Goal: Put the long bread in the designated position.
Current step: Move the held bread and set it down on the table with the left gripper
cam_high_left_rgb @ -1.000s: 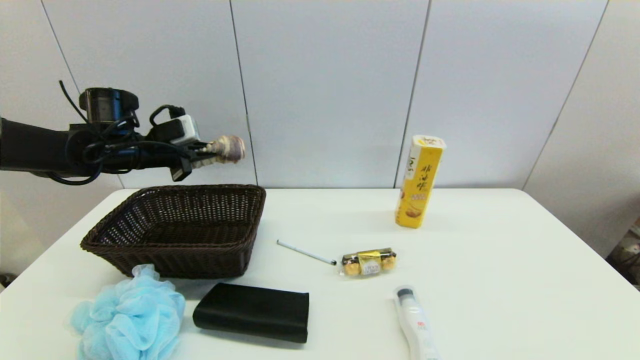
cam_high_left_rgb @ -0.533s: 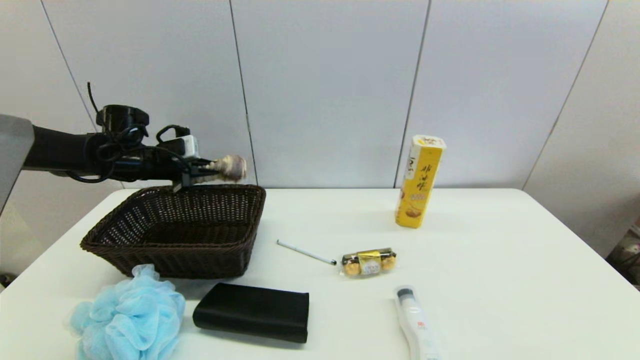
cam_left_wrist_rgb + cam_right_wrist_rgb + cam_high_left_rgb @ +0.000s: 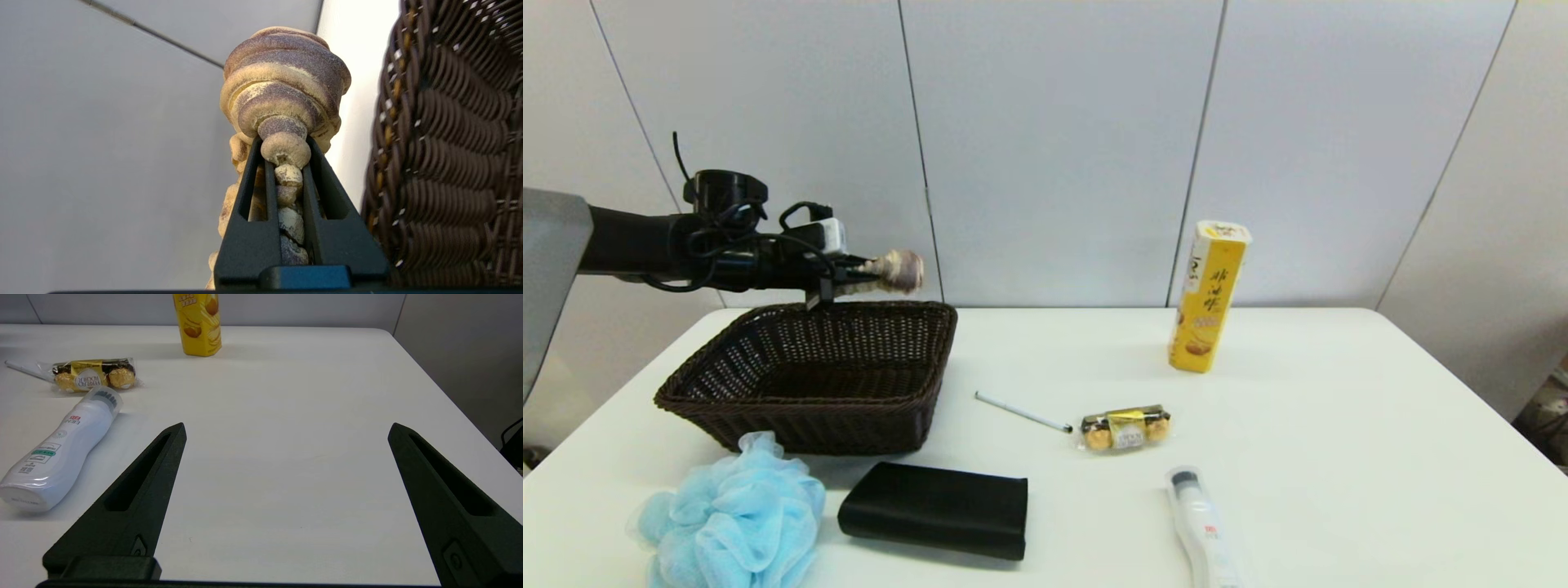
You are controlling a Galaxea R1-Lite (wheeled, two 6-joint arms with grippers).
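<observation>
The long bread, a twisted loaf with brown and pale stripes, hangs in the air above the far rim of the dark wicker basket. My left gripper is shut on it, reaching in from the left. In the left wrist view the loaf sticks out beyond the two black fingers, squeezed between them, with the basket wall close beside it. My right gripper is open over bare table at the near right and does not show in the head view.
On the table lie a blue bath pouf, a black pouch, a pen, a gold chocolate pack and a white bottle. A tall yellow box stands at the back.
My left arm has come down with the bread, from high above the basket to just over its far rim. In the last half second it barely moved.
</observation>
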